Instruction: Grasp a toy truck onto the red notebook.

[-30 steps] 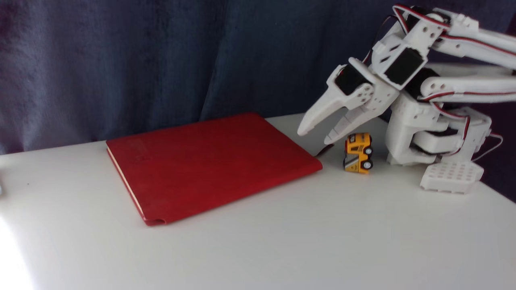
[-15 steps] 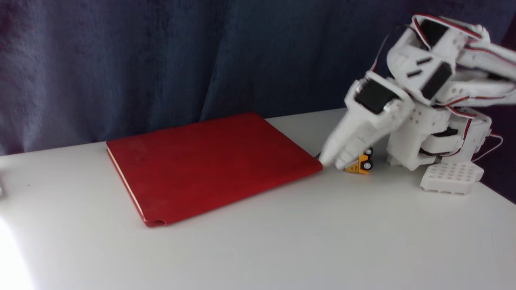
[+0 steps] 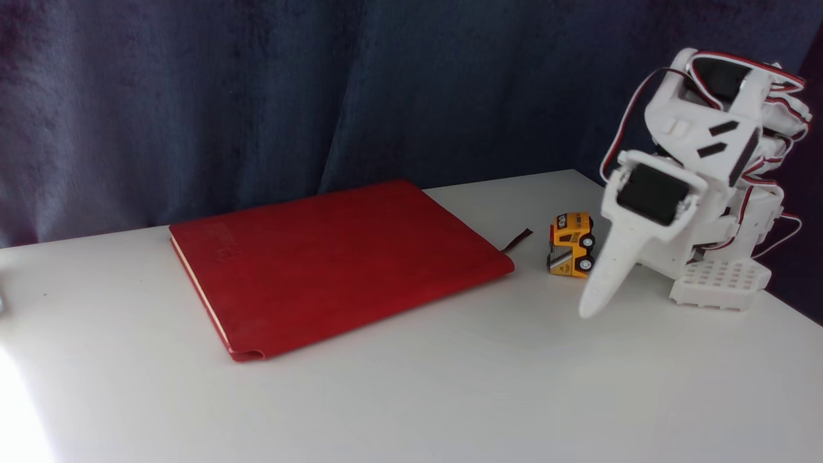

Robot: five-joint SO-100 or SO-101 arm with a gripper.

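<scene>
White plastic fingers (image 3: 591, 308) point down at the worktop (image 3: 450, 386) on my screen, tips touching or nearly touching it just in front of the toy truck (image 3: 571, 253). From this side they read as one blade, so I cannot tell whether they are parted or closed, and they hold nothing. The truck lies tipped over near the worktop's back right corner, close to the arm's base, apart from the red notebook (image 3: 334, 257), whose bookmark ribbon (image 3: 516, 241) trails out toward it. My worry is a sideways knock: if I swing in at this height, the fingers could shove the little truck. Pressing lower risks jamming the tips on the worktop.
</scene>
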